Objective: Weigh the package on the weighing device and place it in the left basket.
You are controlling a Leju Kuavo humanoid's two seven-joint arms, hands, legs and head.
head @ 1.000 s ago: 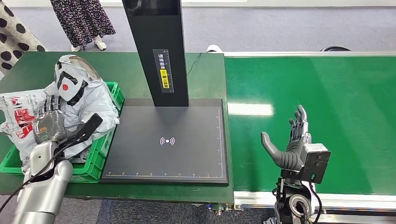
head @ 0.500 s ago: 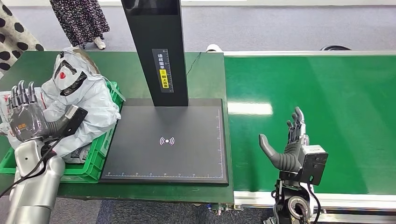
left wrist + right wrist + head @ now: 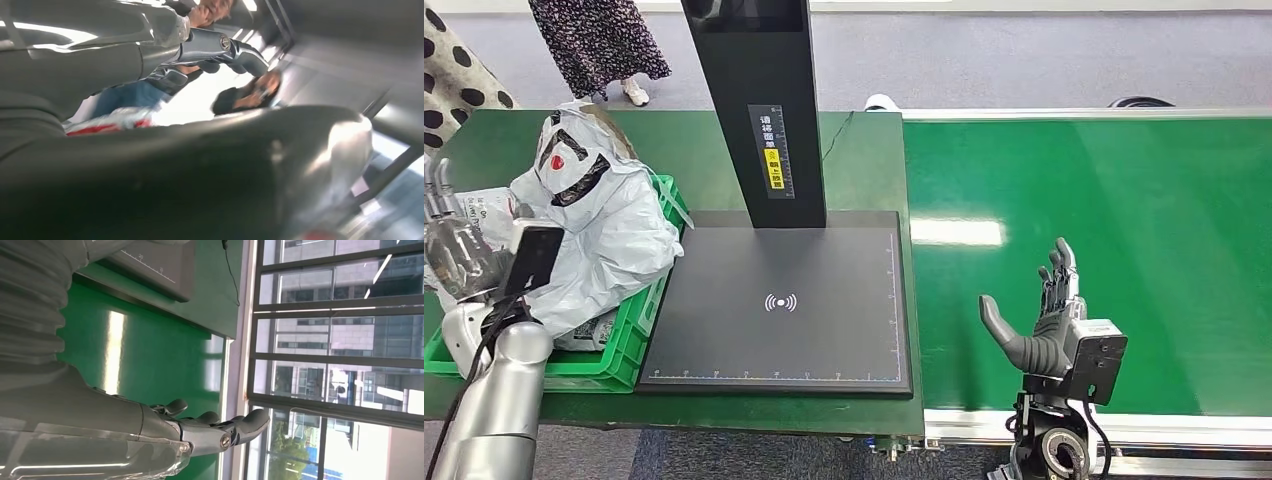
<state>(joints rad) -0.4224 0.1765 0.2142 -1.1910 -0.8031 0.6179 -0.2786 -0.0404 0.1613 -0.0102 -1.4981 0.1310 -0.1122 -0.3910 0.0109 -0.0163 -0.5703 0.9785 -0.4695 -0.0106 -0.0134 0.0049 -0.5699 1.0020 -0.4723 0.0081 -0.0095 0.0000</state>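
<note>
1. Green conveyor belt (image 3: 1104, 240): right half of the scene, beside the bench (image 3: 864, 170).
2. Bench, dark green: carrying the weighing device and the basket.
3. Weighing device (image 3: 824, 330): flat black plate with a white signal mark at centre and a ruled edge; tall black post (image 3: 759, 110) rising from its far side, bearing a yellow label.
4. Grey-white package (image 3: 609, 235): crumpled, lying in the basket on top of other bags, spilling over the rim toward the plate.
5. Green basket (image 3: 639, 330): just left of the plate, touching its edge, heaped with bags.
6. Right robot hand (image 3: 1044, 315): raised over the near edge of the belt, fingers straight and spread, thumb out, holding nothing.
7. Left robot hand (image 3: 454, 250): at the picture's left edge beside the heaped bags, fingers straight and apart, holding nothing; wrist view blurred.
8. Patterned skirts of people (image 3: 599, 40): standing beyond the bench.
</note>
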